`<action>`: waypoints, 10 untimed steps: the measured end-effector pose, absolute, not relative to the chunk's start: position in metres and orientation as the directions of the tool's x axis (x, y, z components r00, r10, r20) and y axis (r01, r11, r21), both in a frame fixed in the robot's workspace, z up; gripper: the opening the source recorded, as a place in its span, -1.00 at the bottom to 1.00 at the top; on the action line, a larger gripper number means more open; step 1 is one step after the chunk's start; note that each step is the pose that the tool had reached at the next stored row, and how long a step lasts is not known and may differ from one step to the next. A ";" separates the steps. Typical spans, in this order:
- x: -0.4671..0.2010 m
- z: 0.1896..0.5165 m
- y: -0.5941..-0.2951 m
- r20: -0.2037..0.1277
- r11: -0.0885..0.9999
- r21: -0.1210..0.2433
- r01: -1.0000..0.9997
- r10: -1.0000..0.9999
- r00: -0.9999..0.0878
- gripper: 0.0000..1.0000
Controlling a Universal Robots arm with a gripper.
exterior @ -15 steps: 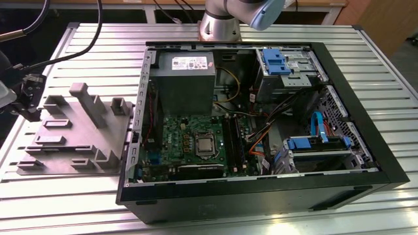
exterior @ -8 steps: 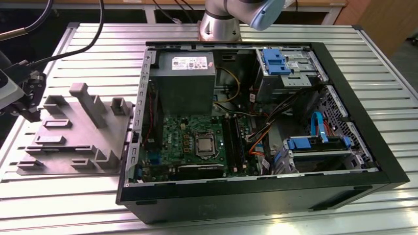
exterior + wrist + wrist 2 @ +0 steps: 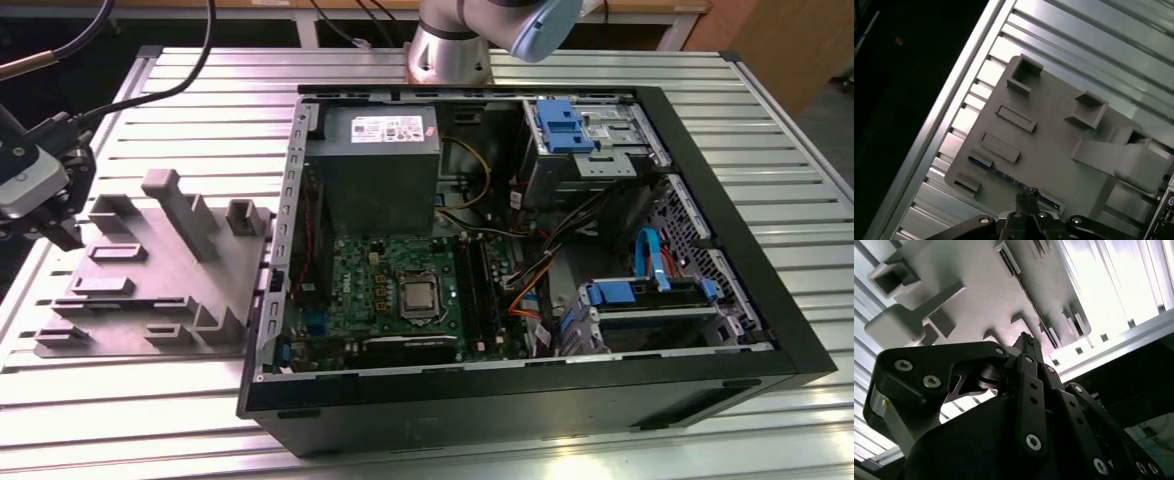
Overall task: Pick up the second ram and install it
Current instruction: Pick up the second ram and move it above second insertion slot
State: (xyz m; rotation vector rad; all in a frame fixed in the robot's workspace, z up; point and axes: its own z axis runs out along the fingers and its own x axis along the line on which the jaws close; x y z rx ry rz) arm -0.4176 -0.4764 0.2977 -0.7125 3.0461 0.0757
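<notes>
Look to the far left of the exterior view for the gripper (image 3: pixel 60 232), at the left edge of the grey holder (image 3: pixel 160 280). Seems pinched nearly shut, in the first wrist view, on the top edge of the second ram (image 3: pixel 996 171), standing edgewise in a slot of that holder. Rightward, note the open computer case (image 3: pixel 798 345), with the green board (image 3: pixel 367 270) at centre and its black sockets (image 3: pixel 474 290) well apart from the stick. Expect a light, stiff, fragile thing, slick on its faces. Best taken mid-length by the flat faces, clear of the contact edge, kept square against twisting.
</notes>
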 end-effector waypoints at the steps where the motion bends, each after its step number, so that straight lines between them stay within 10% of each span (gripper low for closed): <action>1: -0.418 0.297 -0.476 -0.023 0.887 0.044 -0.460 -0.459 -0.888 -0.80; 10: -0.418 0.295 -0.476 -0.023 0.800 0.044 -0.599 -0.598 -0.801 -0.80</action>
